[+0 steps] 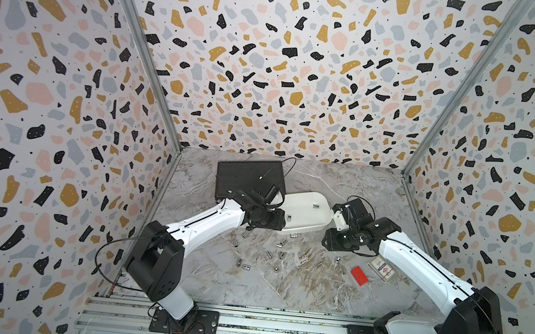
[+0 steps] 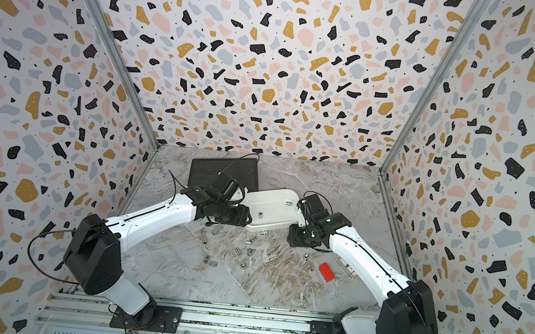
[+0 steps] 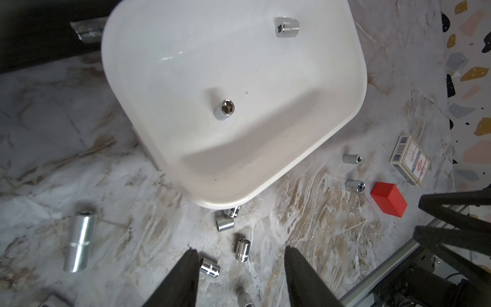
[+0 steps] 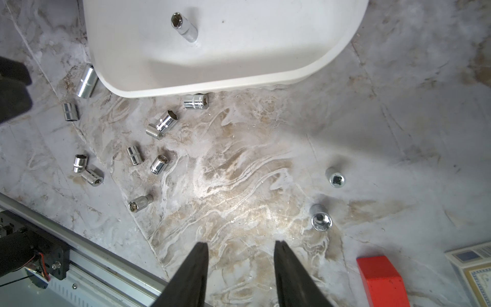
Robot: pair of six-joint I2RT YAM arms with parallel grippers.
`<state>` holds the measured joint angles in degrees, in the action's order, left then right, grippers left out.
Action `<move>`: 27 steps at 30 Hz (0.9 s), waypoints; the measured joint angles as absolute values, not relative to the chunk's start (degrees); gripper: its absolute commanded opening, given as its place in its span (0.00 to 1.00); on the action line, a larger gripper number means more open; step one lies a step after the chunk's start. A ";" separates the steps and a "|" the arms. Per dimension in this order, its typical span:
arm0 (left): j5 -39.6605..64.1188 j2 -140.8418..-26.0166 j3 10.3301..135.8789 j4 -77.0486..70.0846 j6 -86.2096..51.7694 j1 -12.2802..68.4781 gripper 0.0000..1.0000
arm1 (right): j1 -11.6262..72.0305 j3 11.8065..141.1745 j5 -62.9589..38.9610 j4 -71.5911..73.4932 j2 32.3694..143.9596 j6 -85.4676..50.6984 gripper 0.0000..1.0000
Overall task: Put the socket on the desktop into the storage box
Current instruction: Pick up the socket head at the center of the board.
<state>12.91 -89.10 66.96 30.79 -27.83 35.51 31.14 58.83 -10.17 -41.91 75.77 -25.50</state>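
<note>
The white storage box point(image 1: 304, 224) lies on the marble desktop point(image 1: 297, 289) between my two arms. Two sockets are inside it: one standing upright point(image 3: 224, 109), one on its side point(image 3: 287, 26). Several chrome sockets lie loose on the desktop in front of the box point(image 1: 281, 244), with two more off to the right point(image 4: 335, 178) point(image 4: 321, 218). My left gripper point(image 3: 239, 252) hangs open above the box's near edge, nothing between its fingers. My right gripper point(image 4: 240, 244) is also open and empty, high over bare marble.
A black ribbed case point(image 1: 248, 179) sits behind the box at the left. A red block point(image 1: 359, 275) and a small printed card box point(image 1: 381, 268) lie under the right arm. A metal rail point(image 1: 243, 321) runs along the front edge.
</note>
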 measured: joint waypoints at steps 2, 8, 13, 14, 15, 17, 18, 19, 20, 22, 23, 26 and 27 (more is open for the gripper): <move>13.34 -86.70 64.03 30.17 -28.08 35.51 0.56 | 30.74 59.33 -9.78 -42.13 76.27 -25.50 0.46; 14.74 -80.82 57.41 27.70 -29.65 35.57 0.58 | 29.41 59.53 -8.64 -43.03 77.14 -25.80 0.47; 16.10 -77.38 52.56 25.80 -31.03 36.07 0.58 | 28.01 59.53 -8.03 -43.64 77.34 -26.15 0.48; 16.34 -76.86 51.66 25.39 -31.22 36.21 0.59 | 27.68 59.53 -8.01 -43.79 77.38 -26.15 0.48; 16.51 -76.47 50.98 25.12 -31.35 36.42 0.59 | 27.40 59.53 -7.92 -44.01 77.52 -26.17 0.48; 16.78 -75.81 49.89 24.58 -31.86 36.91 0.59 | 26.94 59.53 -7.84 -44.36 77.73 -26.17 0.48; 16.91 -75.46 49.28 24.10 -32.18 37.19 0.59 | 26.72 59.53 -7.79 -44.49 77.80 -26.17 0.48; 16.99 -75.16 48.84 23.88 -32.32 37.41 0.59 | 26.55 59.53 -7.75 -44.53 77.84 -26.20 0.48; 17.10 -74.83 48.31 23.55 -32.53 37.71 0.59 | 26.33 59.53 -7.62 -44.60 77.87 -26.20 0.49; 17.28 -74.35 47.64 22.96 -32.93 38.19 0.59 | 25.93 59.53 -7.29 -44.66 77.97 -26.26 0.50; 17.37 -74.17 47.29 22.44 -33.21 38.50 0.59 | 25.69 59.53 -7.11 -44.75 78.11 -26.33 0.50; 17.54 -74.15 46.89 21.56 -33.85 39.38 0.59 | 24.97 59.53 -6.76 -45.06 79.09 -26.37 0.50; 17.52 -74.15 46.81 21.21 -33.95 39.70 0.59 | 24.71 59.53 -6.74 -45.10 79.59 -26.37 0.50</move>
